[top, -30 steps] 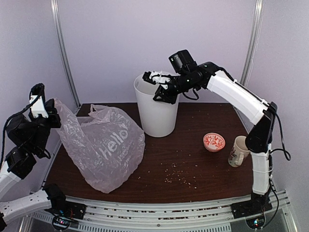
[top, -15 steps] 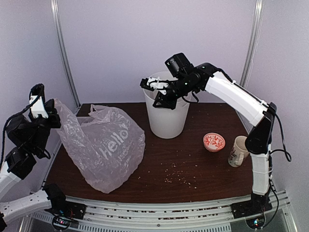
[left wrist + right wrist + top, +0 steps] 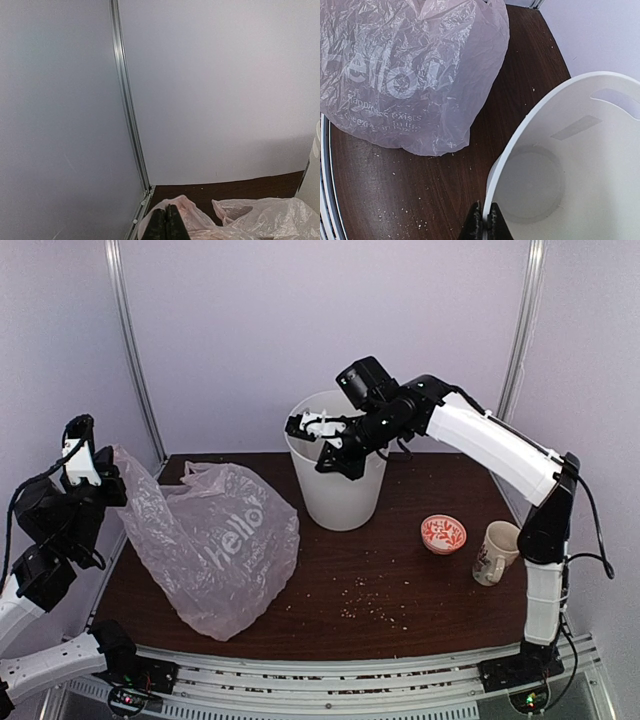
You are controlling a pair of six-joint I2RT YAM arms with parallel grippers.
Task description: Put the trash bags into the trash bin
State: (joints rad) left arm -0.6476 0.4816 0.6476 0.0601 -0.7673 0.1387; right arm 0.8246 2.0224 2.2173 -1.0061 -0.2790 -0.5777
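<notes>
Trash bag (image 3: 200, 560), white "hello" lettering (image 3: 238, 529)

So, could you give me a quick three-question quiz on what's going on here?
1. True or false: the bag is already inside the bin.
2. What is the right gripper pinching? A) the bin's rim B) the bag C) nothing
3. What holds up the bag's raised corner?

Key:
1. False; the bin is empty and the bag lies on the table beside it.
2. A
3. The left gripper, shut on the plastic.
</notes>
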